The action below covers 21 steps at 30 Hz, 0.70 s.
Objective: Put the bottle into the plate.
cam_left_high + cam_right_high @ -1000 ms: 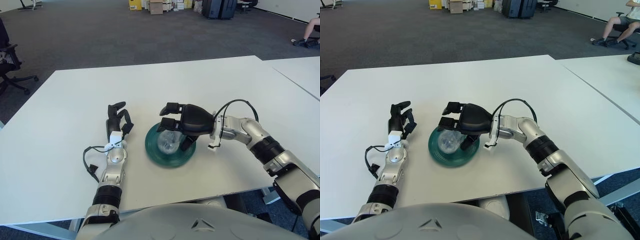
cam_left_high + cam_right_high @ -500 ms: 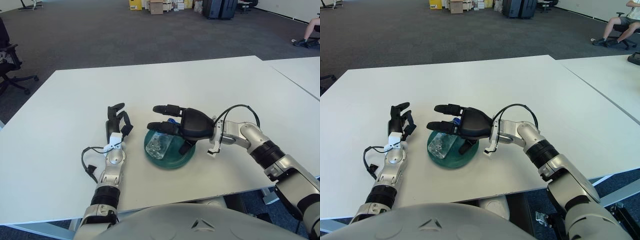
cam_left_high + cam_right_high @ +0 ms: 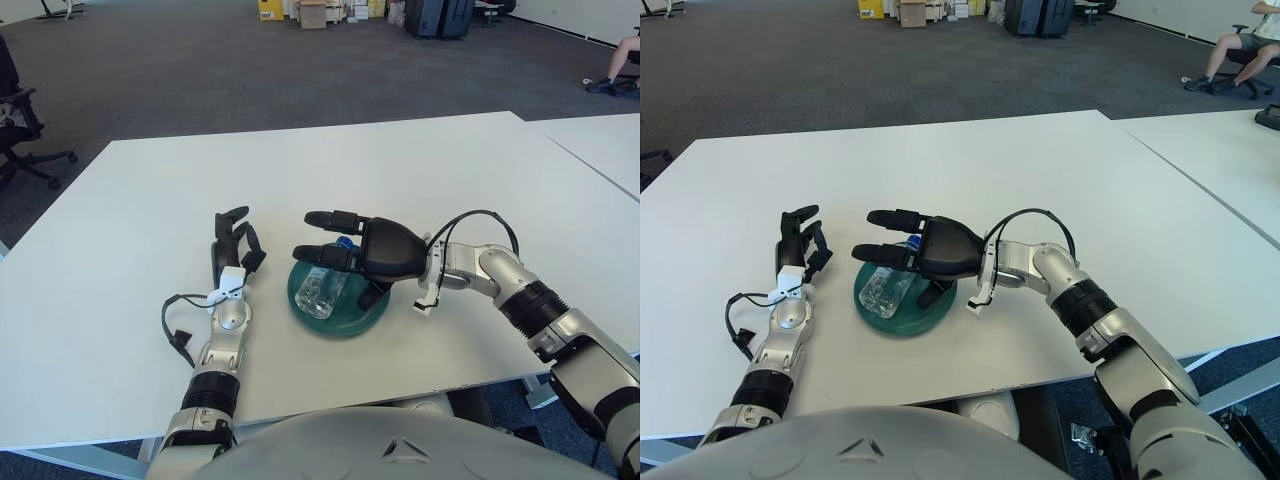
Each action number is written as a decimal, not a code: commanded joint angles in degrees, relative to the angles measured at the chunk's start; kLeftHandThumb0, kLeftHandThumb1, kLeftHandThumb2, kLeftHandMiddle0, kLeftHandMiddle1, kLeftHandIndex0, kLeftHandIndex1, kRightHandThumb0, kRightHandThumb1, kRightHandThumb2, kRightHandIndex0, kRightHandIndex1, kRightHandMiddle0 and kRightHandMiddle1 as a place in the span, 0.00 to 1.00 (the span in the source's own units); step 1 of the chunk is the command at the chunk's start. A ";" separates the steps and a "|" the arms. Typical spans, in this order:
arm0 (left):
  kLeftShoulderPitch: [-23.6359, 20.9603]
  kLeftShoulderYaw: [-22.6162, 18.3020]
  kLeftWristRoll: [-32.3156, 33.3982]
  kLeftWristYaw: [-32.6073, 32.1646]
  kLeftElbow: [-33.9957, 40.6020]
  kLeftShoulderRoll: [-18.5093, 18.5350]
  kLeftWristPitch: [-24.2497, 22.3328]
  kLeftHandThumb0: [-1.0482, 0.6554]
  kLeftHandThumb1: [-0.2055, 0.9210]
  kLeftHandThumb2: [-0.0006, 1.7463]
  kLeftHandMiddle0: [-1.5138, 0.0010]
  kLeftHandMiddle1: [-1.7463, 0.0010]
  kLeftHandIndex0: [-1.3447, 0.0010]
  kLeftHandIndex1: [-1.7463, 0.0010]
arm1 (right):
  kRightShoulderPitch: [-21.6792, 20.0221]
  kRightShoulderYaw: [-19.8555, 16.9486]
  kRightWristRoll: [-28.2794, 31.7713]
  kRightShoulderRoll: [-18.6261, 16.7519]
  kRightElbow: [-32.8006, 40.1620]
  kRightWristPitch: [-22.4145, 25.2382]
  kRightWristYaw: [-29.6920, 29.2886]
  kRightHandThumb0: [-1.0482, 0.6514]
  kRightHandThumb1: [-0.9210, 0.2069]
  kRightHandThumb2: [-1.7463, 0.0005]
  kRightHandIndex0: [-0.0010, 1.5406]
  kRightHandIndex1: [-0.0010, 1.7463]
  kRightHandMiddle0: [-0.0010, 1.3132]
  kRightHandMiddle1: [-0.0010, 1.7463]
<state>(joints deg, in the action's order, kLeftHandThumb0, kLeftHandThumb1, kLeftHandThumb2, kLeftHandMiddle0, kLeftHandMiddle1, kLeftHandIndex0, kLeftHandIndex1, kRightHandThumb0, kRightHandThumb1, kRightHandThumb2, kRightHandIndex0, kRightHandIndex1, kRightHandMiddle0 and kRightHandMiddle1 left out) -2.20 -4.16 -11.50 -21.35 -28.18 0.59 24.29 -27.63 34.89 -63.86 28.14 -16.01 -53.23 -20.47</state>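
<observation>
A clear plastic bottle [image 3: 320,288] with a blue cap lies on its side in the dark green plate [image 3: 345,320] near the table's front. My right hand [image 3: 350,252] hovers just above the bottle and plate, fingers stretched out to the left and open, holding nothing. Its palm covers the plate's far right part. My left hand [image 3: 233,242] shows to the left of the plate, fingers loosely curled upward and empty.
The white table [image 3: 330,170] stretches away behind the plate. A second white table [image 3: 600,135] stands at the right. A black cable [image 3: 178,320] loops by my left forearm. Boxes and chairs stand far off on the carpet.
A second ago my right hand was curled over the bottle in the plate; its fingers have since spread open and the bottle now lies free, tipped toward the plate's left side.
</observation>
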 commanded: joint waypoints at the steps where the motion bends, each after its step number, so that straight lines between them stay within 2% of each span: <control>1: -2.28 -0.37 0.35 -0.38 -0.91 0.60 1.19 0.24 1.00 0.51 0.70 0.75 0.88 0.39 | -1.36 -0.22 -0.53 0.20 -0.68 0.97 -1.11 0.00 0.00 0.39 0.01 0.00 0.00 0.00; 3: -2.47 -0.43 0.27 -0.51 -1.34 0.65 1.52 0.24 1.00 0.51 0.70 0.75 0.87 0.38 | -2.27 -0.53 0.09 0.03 -1.42 0.98 -1.11 0.00 0.00 0.39 0.01 0.00 0.00 0.00; 6: -2.53 -0.47 0.05 -0.67 -1.59 0.70 1.41 0.24 1.00 0.50 0.70 0.76 0.87 0.38 | -6.81 -2.70 5.54 -0.86 -3.65 0.53 2.33 0.00 0.00 0.40 0.02 0.01 0.00 0.00; 8: -2.49 -0.53 0.45 -0.23 -1.55 0.67 1.25 0.24 1.00 0.50 0.71 0.76 0.88 0.39 | -8.15 -3.98 8.68 -1.65 -4.33 1.40 4.32 0.00 0.00 0.41 0.03 0.01 0.01 0.00; 11: -2.48 -0.73 1.58 0.86 -1.68 0.62 1.41 0.23 1.00 0.49 0.72 0.76 0.90 0.39 | -8.40 -6.05 12.21 -3.11 -4.57 4.04 6.29 0.00 0.00 0.42 0.05 0.02 0.03 0.01; 16: -2.23 -0.73 2.79 1.72 -0.73 0.45 1.93 0.22 1.00 0.49 0.71 0.76 0.90 0.39 | -8.28 -9.30 17.24 -5.54 -5.59 6.89 5.90 0.00 0.00 0.44 0.07 0.02 0.04 0.03; 17: -2.18 -0.63 2.86 1.69 0.00 0.24 1.72 0.22 1.00 0.49 0.71 0.76 0.89 0.39 | -8.44 -10.71 20.25 -6.50 -6.60 7.55 6.06 0.00 0.00 0.44 0.07 0.02 0.04 0.03; 21: -1.92 -0.45 2.83 1.53 1.69 -0.23 1.09 0.23 1.00 0.48 0.70 0.75 0.87 0.38 | -8.73 -14.19 27.67 -8.74 -8.73 9.35 7.19 0.01 0.00 0.47 0.10 0.01 0.01 0.13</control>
<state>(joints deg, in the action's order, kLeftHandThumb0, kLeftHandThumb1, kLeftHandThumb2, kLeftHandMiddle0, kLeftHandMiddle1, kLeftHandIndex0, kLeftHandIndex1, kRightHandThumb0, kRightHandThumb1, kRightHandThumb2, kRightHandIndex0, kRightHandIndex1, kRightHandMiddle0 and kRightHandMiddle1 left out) -3.50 -4.47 -8.99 -19.97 -28.28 0.39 25.47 -35.91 23.36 -40.57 20.53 -22.89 -45.67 -14.26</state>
